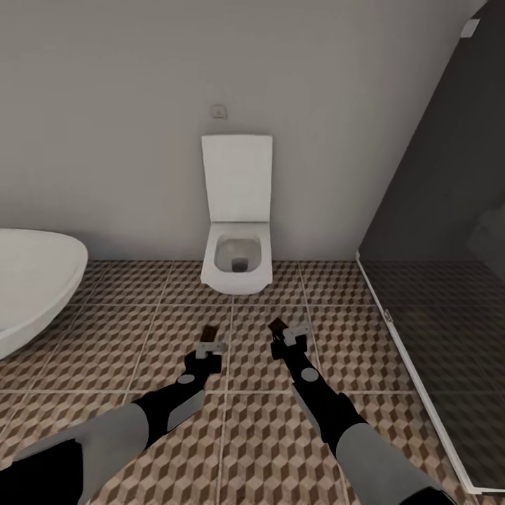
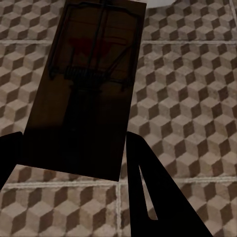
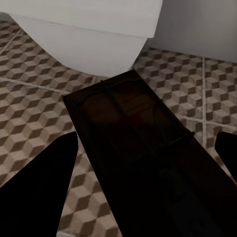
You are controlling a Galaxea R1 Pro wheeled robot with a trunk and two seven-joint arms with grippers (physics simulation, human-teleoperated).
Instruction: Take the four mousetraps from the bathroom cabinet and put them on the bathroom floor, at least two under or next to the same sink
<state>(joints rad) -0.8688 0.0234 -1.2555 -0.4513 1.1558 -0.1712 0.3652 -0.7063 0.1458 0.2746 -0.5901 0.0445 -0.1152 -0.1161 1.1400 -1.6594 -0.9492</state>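
Note:
Two arms reach forward over the cube-patterned bathroom floor [image 1: 161, 330], each carrying a mousetrap. The left gripper [image 1: 208, 345] is shut on a dark brown mousetrap [image 1: 207, 334]; in the left wrist view that mousetrap [image 2: 84, 94] sticks out between the black fingers [image 2: 153, 197], its wire spring facing the camera, with floor tiles [image 2: 187, 98] below. The right gripper [image 1: 293, 337] is shut on a second mousetrap [image 1: 277, 327]; in the right wrist view this mousetrap [image 3: 133, 143] lies between the fingers [image 3: 44, 182]. The cabinet and the bathroom sink are out of view.
A white toilet [image 1: 237, 242] stands against the wall straight ahead, its bowl [image 3: 94, 34] close in front of the right gripper. A white bathtub [image 1: 31, 280] curves in at the left. A dark glass shower enclosure [image 1: 435, 294] with a white frame closes the right side.

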